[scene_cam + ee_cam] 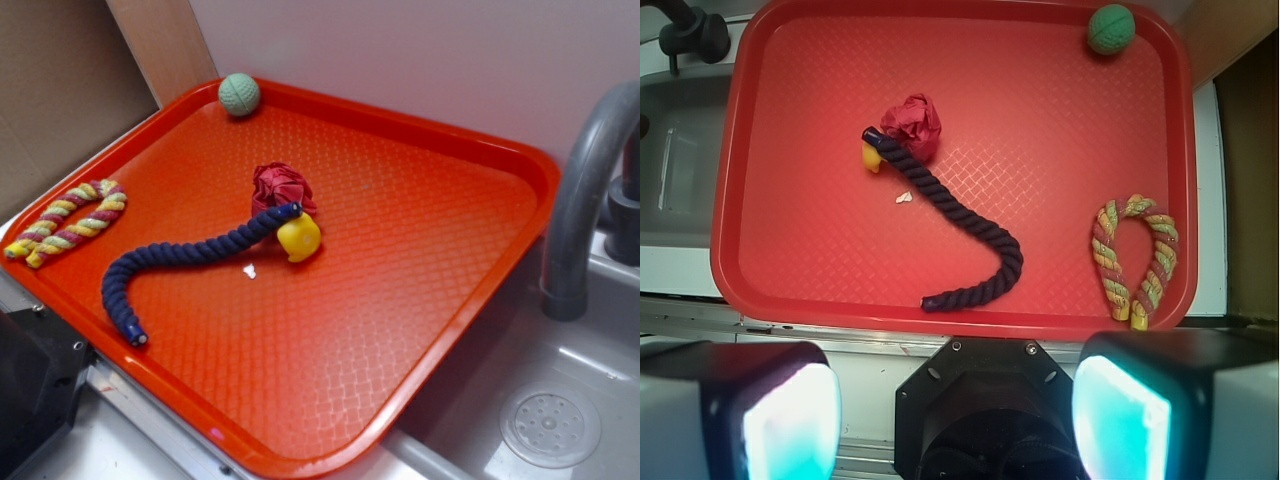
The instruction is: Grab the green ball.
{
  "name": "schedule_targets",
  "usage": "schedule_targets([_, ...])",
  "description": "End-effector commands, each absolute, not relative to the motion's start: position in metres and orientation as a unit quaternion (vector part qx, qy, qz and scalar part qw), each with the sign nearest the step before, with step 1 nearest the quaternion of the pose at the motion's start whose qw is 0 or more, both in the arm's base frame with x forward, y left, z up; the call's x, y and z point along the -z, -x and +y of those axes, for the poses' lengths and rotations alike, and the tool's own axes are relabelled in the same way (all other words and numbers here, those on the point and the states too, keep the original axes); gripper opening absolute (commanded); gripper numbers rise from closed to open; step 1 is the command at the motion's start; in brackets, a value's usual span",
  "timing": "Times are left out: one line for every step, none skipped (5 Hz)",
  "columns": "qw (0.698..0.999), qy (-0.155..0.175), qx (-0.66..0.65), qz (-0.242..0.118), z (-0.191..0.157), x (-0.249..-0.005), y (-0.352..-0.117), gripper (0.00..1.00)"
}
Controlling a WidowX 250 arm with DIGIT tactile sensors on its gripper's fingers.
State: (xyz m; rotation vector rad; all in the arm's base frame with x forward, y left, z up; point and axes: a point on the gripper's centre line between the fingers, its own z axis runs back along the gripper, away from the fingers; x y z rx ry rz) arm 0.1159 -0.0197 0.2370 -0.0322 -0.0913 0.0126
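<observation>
The green ball (pixel 239 95) is small, pale mint and ridged. It sits in the far left corner of the red tray (pixel 420 330). In the wrist view the green ball (pixel 1110 28) lies at the tray's top right corner. My gripper (pixel 955 415) is high above the tray's near edge, far from the ball. Its jaws stand wide apart with nothing between them. The gripper does not show in the exterior view.
On the tray lie a dark blue rope (pixel 190 262), a yellow ball (pixel 299 238), a red fabric wad (pixel 283 187) and a yellow-red rope toy (pixel 68 220). A grey faucet (pixel 585 200) and a sink (pixel 545 420) stand to the right. A wall runs behind the tray.
</observation>
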Motion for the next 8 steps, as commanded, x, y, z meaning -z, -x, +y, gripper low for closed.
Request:
schedule_targets([0.999,0.016,-0.006,-0.046,-0.02,-0.237,-0.116,1.0])
schedule_targets([0.99,-0.039,-0.115,-0.068,0.013,-0.187,-0.166,1.0])
schedule_targets([0.983,-0.028,-0.134,-0.125,0.054,-0.143,-0.22,1.0])
schedule_targets([0.983,-0.045,-0.12,-0.133,0.084,-0.098,-0.271,1.0])
schedule_targets([0.989,-0.05,-0.102,-0.093,0.097,-0.066,-0.319,1.0])
schedule_targets([0.991,-0.046,-0.09,-0.093,0.096,-0.052,-0.342,1.0])
schedule_targets([0.99,-0.056,-0.079,-0.1,0.093,-0.056,-0.347,1.0])
schedule_targets([0.991,-0.052,-0.084,-0.093,0.096,-0.052,-0.349,1.0])
